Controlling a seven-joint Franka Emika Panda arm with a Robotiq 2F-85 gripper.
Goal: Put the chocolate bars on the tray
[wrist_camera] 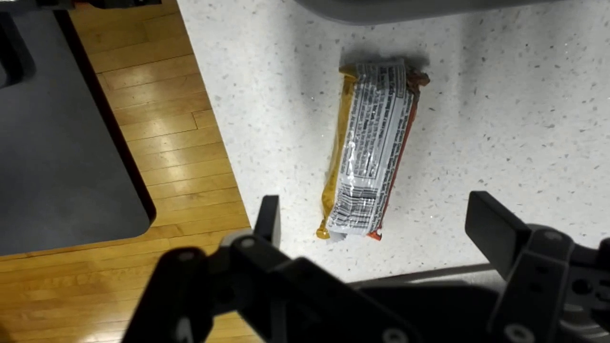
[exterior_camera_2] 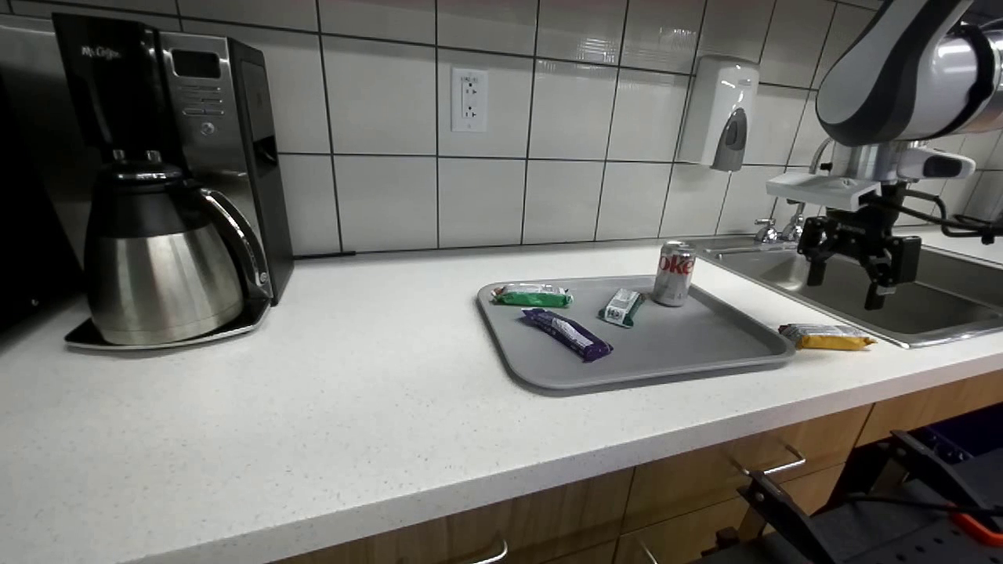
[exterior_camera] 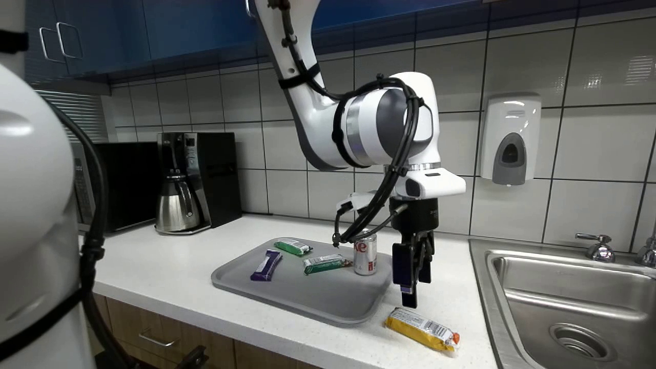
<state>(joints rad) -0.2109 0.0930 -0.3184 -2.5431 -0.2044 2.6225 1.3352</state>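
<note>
i'd tag this as lining up for the last pick: three bars look done, the purple bar (exterior_camera: 266, 265) and two green bars (exterior_camera: 325, 263) lying on the tray (exterior_camera: 312, 297), with a drink can (exterior_camera: 365, 259) standing on it too. the yellow-orange bar (wrist_camera: 369, 152) is the odd one out, flat on the counter (exterior_camera_2: 353, 392) between tray and sink (exterior_camera: 574, 277), near the tray's corner but off it. next move, my guess: shift towards the tray so i straddle the bar's middle rather than its sink-side end, maybe a touch of wrist turn to square up with its slant, then drop straight down and squeeze across its width. after, lift clear of the tray's rim and set it on a bare patch; it could twist if i only catch the end. my gripper (wrist_camera: 374, 221) hangs above the counter, jaws spread wide, far more than the bar's width, holding nothing. the bar's sink-side end shows between them in the wrist view but lower down, no contact that i can see.
</note>
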